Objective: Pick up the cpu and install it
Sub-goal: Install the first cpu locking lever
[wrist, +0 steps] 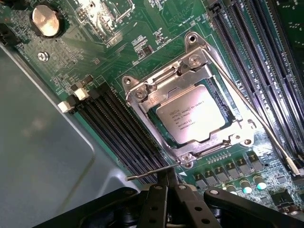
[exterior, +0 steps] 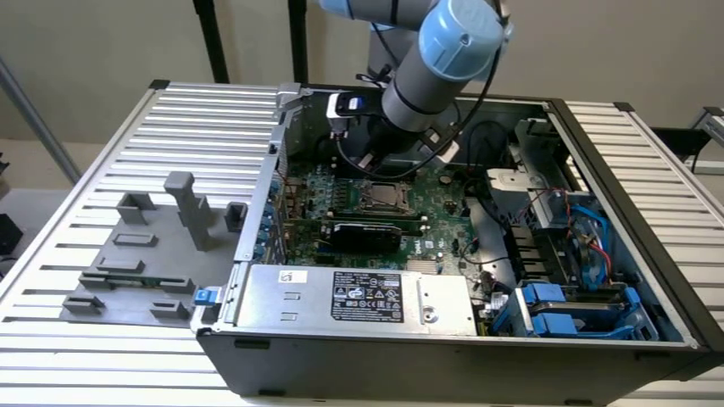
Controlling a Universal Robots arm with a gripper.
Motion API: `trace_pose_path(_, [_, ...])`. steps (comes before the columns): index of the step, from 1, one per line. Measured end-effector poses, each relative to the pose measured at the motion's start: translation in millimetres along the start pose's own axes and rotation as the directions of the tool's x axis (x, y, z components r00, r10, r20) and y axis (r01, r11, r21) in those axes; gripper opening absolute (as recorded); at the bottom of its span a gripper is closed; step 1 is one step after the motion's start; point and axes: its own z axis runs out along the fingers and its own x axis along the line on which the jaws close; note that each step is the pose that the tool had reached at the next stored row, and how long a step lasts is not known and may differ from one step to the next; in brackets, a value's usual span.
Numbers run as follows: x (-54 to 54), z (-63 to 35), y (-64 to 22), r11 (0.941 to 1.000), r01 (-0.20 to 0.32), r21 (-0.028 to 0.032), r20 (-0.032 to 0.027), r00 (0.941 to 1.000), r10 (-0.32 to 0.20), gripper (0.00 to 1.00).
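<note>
The cpu [wrist: 187,118] is seen lying flat in the socket [wrist: 190,107] on the green motherboard [wrist: 142,42], its silvery top printed with small lines of text too fine to be read; being square, no long axis can be made out. The metal frame is seen around it. The gripper [wrist: 167,183] is held above, fingers pressed together on nothing. A black label [exterior: 368,298] is carried by the silver box [exterior: 351,297] inside the open computer case [exterior: 633,220].
</note>
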Motion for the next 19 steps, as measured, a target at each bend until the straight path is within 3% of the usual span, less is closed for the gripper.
trace_pose_path(6, [5.9,-2.4,7.9,1.0,-0.002,0.0019,0.0027,1.0,0.002,0.11])
trace_pose_path(11, [11.3,-4.7,15.3,1.0,-0.005,0.0011,0.0102,0.9999,0.005,0.11])
trace_pose_path(13, [11.8,-4.9,16.2,1.0,-0.006,0.0014,0.0129,0.9999,0.006,0.11])
trace_pose_path(19, [10.7,-5.0,16.0,1.0,-0.006,0.0016,0.013,0.9999,0.006,0.11])
